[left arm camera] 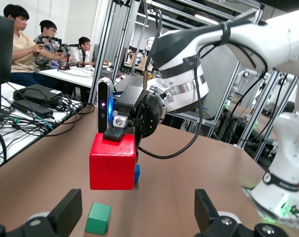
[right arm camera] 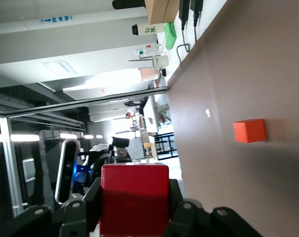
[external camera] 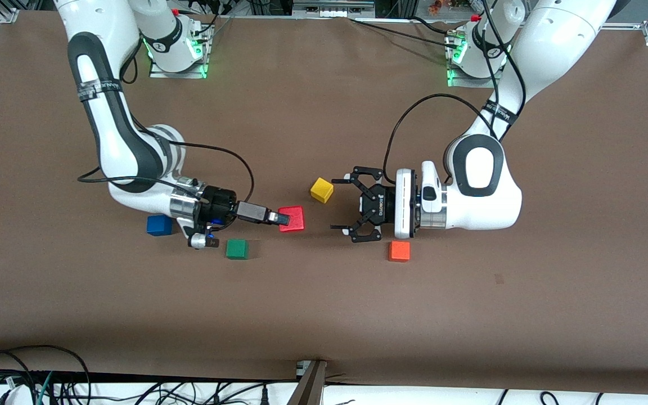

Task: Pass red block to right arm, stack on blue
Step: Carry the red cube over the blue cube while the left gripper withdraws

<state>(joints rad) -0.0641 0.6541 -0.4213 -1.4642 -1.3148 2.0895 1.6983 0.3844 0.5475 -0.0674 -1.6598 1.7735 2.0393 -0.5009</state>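
Observation:
My right gripper (external camera: 283, 219) is shut on the red block (external camera: 293, 218) and holds it in the air over the middle of the table, above the brown top between the green and yellow cubes. The block also shows in the left wrist view (left arm camera: 112, 163) and at the bottom middle of the right wrist view (right arm camera: 134, 197). My left gripper (external camera: 338, 205) faces the block a short way off toward the left arm's end, jaws wide open and empty (left arm camera: 137, 217). The blue cube (external camera: 159, 225) sits on the table beside the right arm's wrist; it peeks out past the red block (left arm camera: 136, 174).
A green cube (external camera: 237, 248) lies nearer the front camera than the right gripper (left arm camera: 98, 218). A yellow cube (external camera: 322, 190) sits beside the left gripper's upper finger. An orange cube (external camera: 399, 251) lies just nearer the front camera than the left wrist (right arm camera: 249, 131).

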